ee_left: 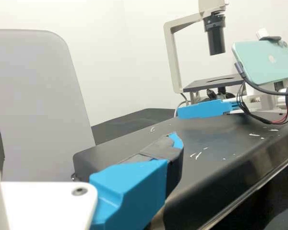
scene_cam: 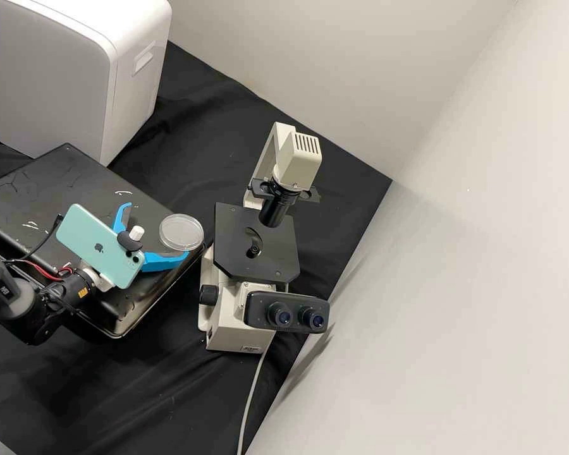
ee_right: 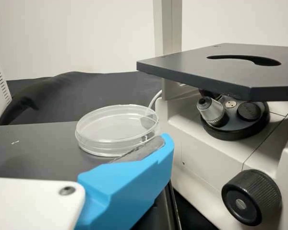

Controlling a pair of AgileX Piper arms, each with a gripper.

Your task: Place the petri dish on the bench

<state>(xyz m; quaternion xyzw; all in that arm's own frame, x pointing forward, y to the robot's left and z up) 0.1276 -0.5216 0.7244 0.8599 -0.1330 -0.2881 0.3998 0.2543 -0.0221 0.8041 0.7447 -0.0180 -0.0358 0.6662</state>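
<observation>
The clear petri dish [scene_cam: 181, 232] [ee_right: 117, 128] lies flat on the corner of a black case [scene_cam: 57, 183], close to the microscope. My right gripper [scene_cam: 158, 229], with a mint phone clamped on its wrist, hovers over that corner, open. The dish sits just past its fingertips; one blue finger [ee_right: 134, 167] lies alongside the dish's near edge, and I cannot tell if it touches. My left gripper [ee_left: 84, 136] is open at the case's other end, nothing between its fingers. From there the right gripper's blue finger [ee_left: 204, 109] appears farther off.
A beige microscope [scene_cam: 234, 303] with a black stage [scene_cam: 284, 259] stands right beside the dish and case [ee_right: 33, 148]. A large white appliance [scene_cam: 69, 63] stands at the back left. Black cloth covers the bench [scene_cam: 171, 392]; a white wall runs along the right.
</observation>
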